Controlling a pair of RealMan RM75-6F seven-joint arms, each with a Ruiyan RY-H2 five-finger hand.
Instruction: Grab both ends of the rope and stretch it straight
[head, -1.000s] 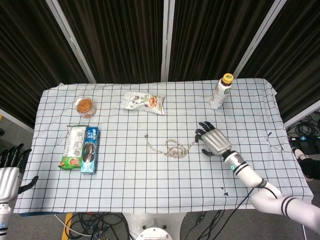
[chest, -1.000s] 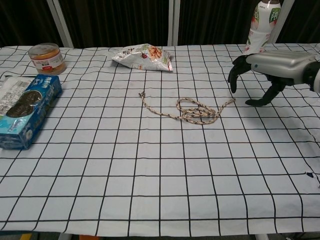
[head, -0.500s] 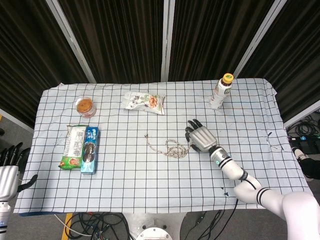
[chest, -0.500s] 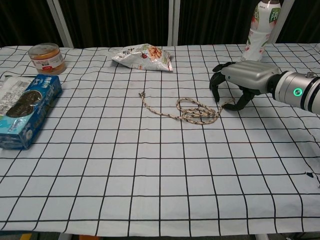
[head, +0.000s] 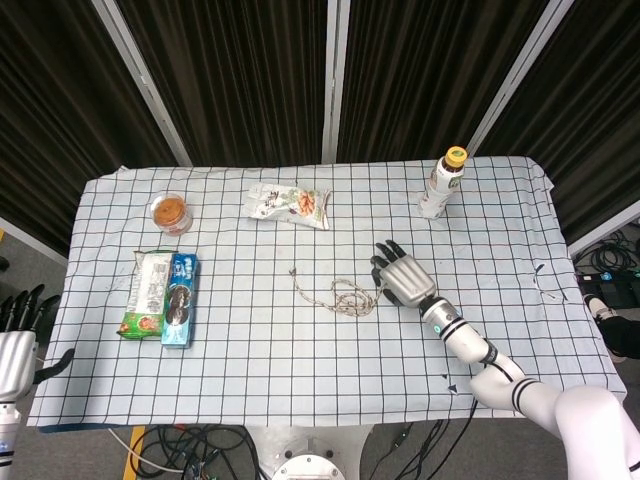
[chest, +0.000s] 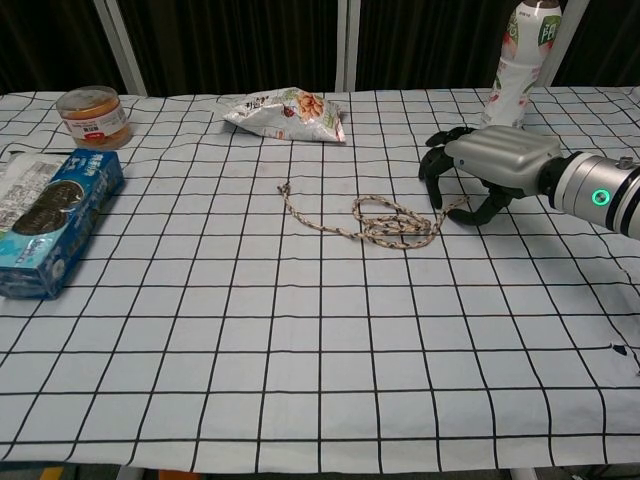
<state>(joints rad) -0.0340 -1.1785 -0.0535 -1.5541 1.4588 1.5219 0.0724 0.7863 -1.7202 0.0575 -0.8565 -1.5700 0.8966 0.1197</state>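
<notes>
While the rope (chest: 380, 221) lay tangled in loose loops, the right hand (chest: 483, 172) arched parted fingers over its end.

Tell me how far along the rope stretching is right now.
Early stage. Nothing is done yet: the rope lies bunched and looped on the table. In hand: the right hand arches over the rope's near end, grip unclear. Left: the left hand sits off the table's edge, far from the other end.

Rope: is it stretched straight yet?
No. In the chest view the rope lies slack on the table with a tangle of loops in its middle.
</notes>
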